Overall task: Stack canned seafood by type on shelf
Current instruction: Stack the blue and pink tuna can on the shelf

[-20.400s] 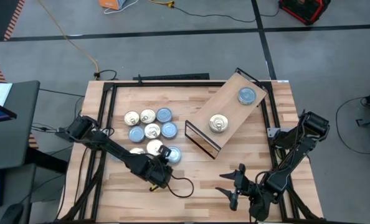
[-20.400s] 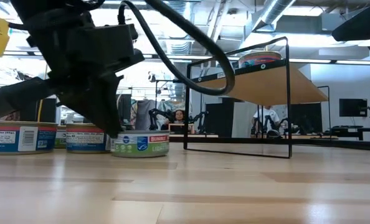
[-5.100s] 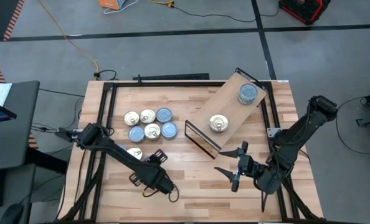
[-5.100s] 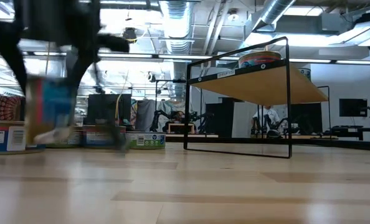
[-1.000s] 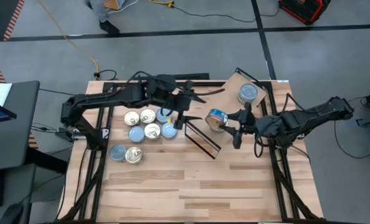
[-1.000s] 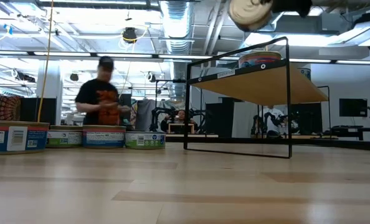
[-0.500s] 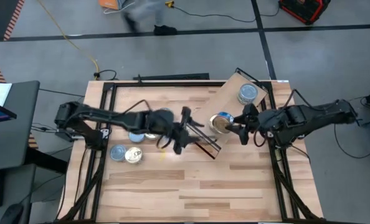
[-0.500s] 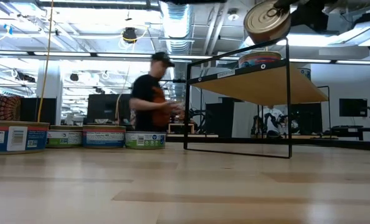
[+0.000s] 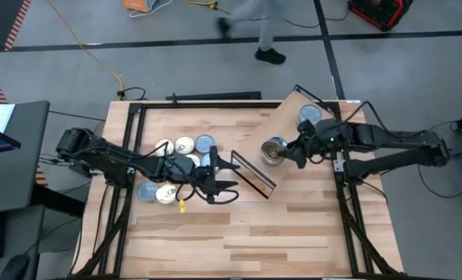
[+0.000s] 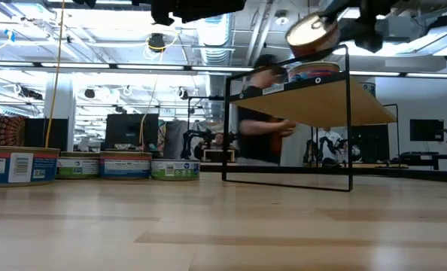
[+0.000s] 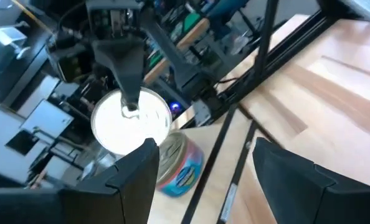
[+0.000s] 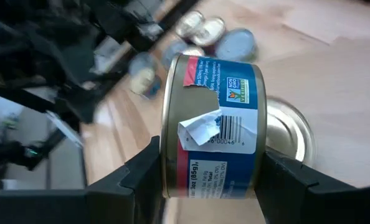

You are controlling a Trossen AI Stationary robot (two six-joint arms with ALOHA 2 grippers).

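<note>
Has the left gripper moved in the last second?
Yes. The left gripper has swung from the shelf's edge to above the tabletop on its left.

A person [image 10: 261, 113] crosses behind the shelf [image 10: 314, 102] in the low view as a dark smear, no detail readable, and in the high view only the legs [image 9: 250, 23] show before the top edge cuts them off. The held tin [image 12: 213, 127] fills the right wrist view and covers most of the gold-lidded tin [image 12: 291, 134] beneath it; the right claw [image 12: 210, 168] shows only its finger roots there. In the low view the left arm [image 10: 197, 9] is a dark shape clipped by the top edge. The leftmost tin [image 10: 9, 165] is cut by the frame edge, and labels on the row are too small to read.
</note>
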